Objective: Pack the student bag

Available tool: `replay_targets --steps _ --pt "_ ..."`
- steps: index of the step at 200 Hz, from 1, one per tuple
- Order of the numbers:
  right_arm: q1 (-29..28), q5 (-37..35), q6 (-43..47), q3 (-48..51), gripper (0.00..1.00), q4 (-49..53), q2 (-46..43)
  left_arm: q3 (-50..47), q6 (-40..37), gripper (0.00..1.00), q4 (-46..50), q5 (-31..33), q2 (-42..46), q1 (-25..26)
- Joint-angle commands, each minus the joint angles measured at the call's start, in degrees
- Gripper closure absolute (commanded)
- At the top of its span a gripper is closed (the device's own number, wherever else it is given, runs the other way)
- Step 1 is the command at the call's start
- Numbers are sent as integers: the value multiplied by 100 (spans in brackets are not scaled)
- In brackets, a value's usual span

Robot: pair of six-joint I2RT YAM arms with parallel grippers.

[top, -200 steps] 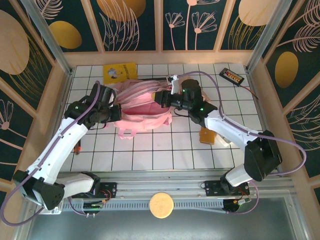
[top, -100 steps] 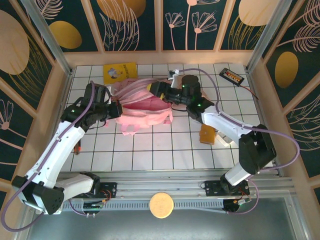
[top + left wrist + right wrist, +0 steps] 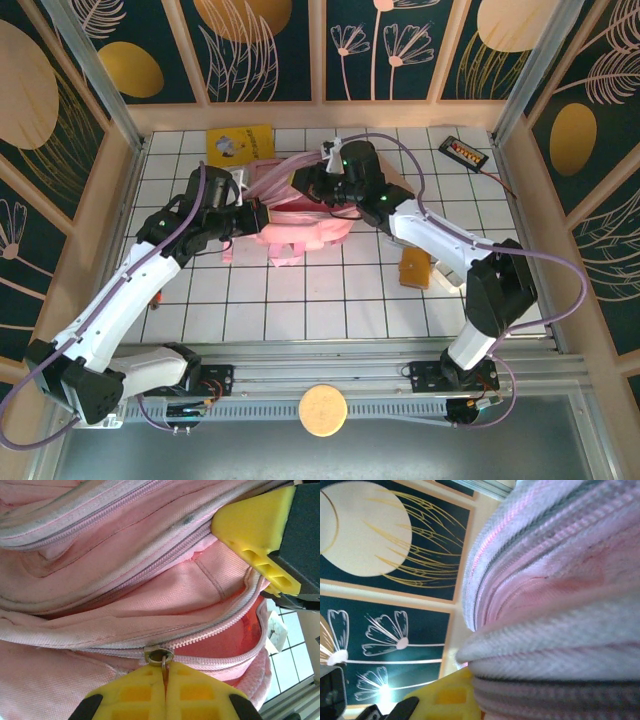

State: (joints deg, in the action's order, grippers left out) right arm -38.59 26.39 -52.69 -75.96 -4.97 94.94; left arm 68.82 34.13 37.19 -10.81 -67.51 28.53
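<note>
The student bag (image 3: 305, 228), pale pink, lies on the white tiled table between my two arms. Its main zipper is partly open, and a reddish inside (image 3: 250, 625) shows through the gap. My left gripper (image 3: 258, 217) is at the bag's left side. In the left wrist view my left gripper (image 3: 165, 669) is shut on the metal zipper pull (image 3: 161, 656). My right gripper (image 3: 300, 184) is at the bag's far edge, shut on its fabric. One yellow finger (image 3: 445, 696) presses against the bag's piped seams (image 3: 560, 630); the other finger is hidden behind the cloth.
A yellow book (image 3: 240, 143) lies behind the bag at the back wall. A black device with a cable (image 3: 465, 152) sits in the back right corner. An orange-brown block (image 3: 414, 270) rests right of the bag under the right arm. Wooden walls close in the table.
My left gripper has moved right with the zipper pull, and the bag has shifted right with it. My right gripper let go briefly, shifted left and back, and closed again on the bag's far edge.
</note>
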Motion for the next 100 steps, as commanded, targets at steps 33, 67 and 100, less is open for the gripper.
replay_targets --steps 33,67,100 --pt "583 411 896 84 100 677 -366 241 -751 100 569 -54 70 -157" --pt "943 1273 1781 -96 100 979 -272 321 -1083 100 784 -182 186 -769" --pt "946 1786 2634 -330 100 1284 -193 374 -1205 100 780 -380 69 -875"
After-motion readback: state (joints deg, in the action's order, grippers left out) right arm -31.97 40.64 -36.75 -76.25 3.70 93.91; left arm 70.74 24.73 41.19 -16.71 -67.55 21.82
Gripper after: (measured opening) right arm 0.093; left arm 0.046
